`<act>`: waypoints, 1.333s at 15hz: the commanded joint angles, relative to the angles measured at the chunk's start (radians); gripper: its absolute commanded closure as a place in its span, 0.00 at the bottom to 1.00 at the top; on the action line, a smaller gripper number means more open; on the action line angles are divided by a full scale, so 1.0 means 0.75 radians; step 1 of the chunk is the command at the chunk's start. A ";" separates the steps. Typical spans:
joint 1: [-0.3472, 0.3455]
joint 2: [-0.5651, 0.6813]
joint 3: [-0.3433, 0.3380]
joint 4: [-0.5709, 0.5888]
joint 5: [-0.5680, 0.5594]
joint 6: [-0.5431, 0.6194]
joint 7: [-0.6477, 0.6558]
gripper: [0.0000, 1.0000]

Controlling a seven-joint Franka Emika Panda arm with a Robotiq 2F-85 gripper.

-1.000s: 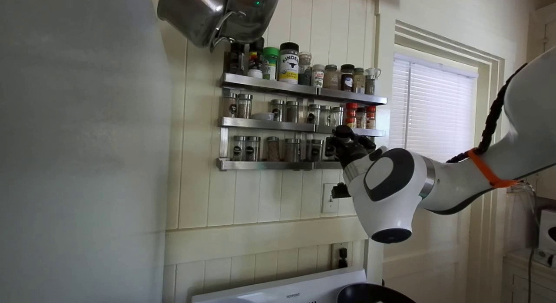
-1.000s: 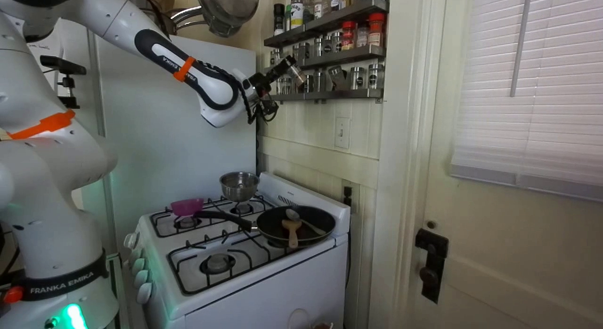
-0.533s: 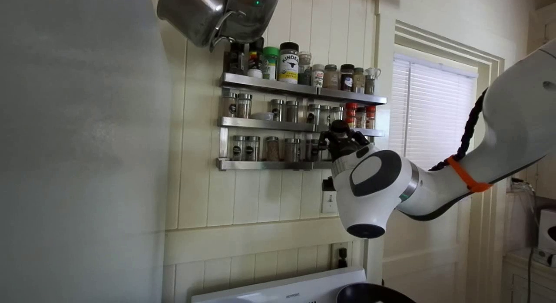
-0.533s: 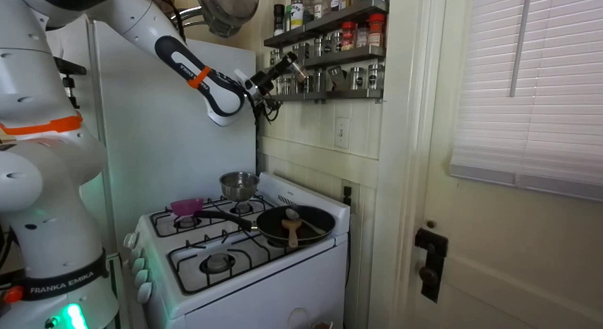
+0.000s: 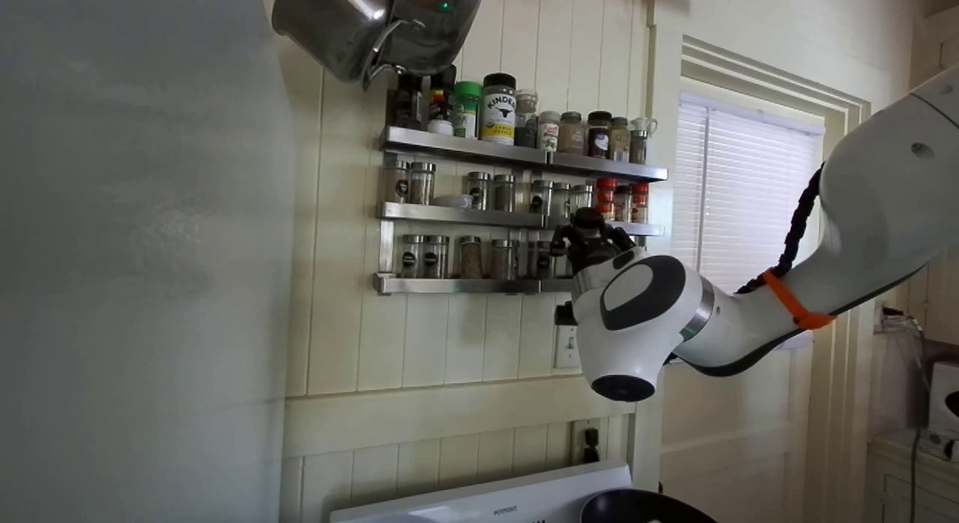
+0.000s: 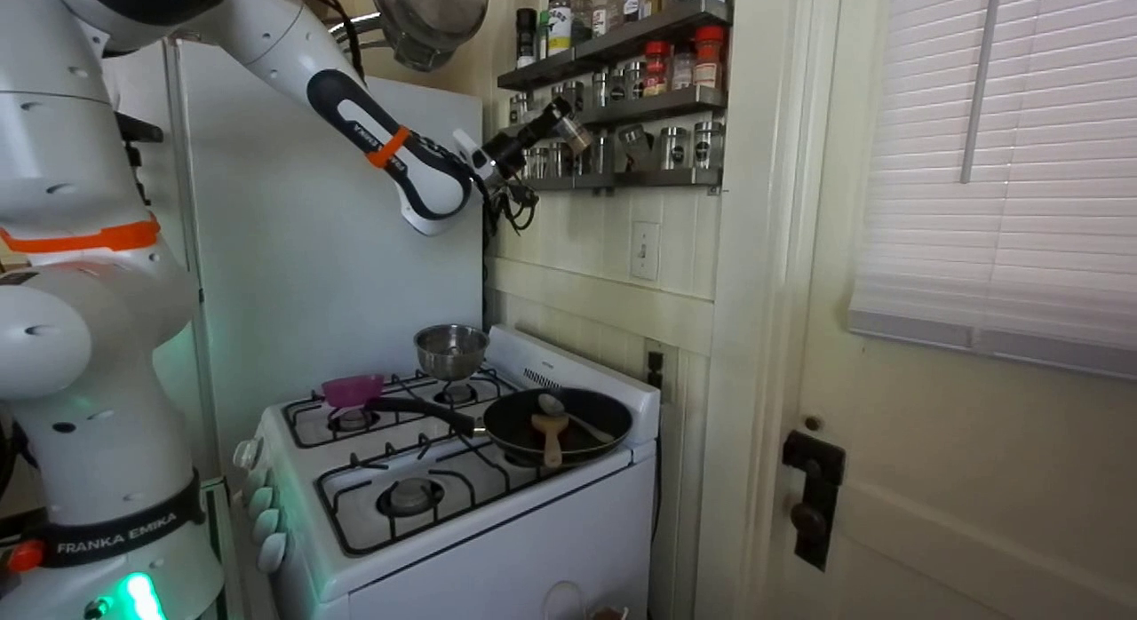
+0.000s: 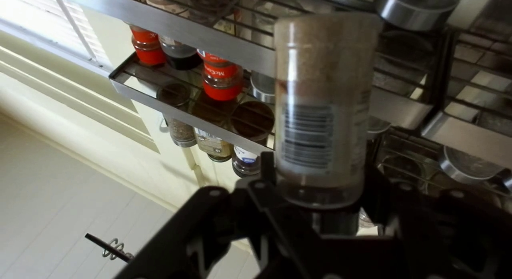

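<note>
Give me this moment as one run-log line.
claw: gripping spice jar | load: tilted, in front of wall shelves | below: skillet on stove

Cream, vert.-boarded wall (image 6: 591, 247) w/ lt. switch (image 6: 646, 250) in an ext. view; white stove (image 6: 497, 549) near, tall pale unit (image 6: 329, 247) farther back, to left. Door (image 6: 959, 478) on right w/ dk. knob (image 6: 808, 520), white blind (image 6: 1004, 167) hanging on it, daylight coming thru. Rm. otherwise fairly dim.

Dim light prevails, though the window blinds (image 5: 757, 186) glow softly.
</note>
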 commanded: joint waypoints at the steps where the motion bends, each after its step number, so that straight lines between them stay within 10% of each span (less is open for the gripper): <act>1: 0.234 0.027 -0.220 -0.003 -0.022 -0.025 -0.026 0.50; 6: 0.234 0.028 -0.220 -0.003 -0.022 -0.025 -0.026 0.50; 7: 0.234 0.028 -0.220 -0.003 -0.022 -0.025 -0.026 0.75; 8: 0.039 0.014 -0.046 0.002 -0.009 -0.009 0.008 0.75; 20: 0.009 0.015 -0.052 0.003 -0.016 0.060 0.244 0.75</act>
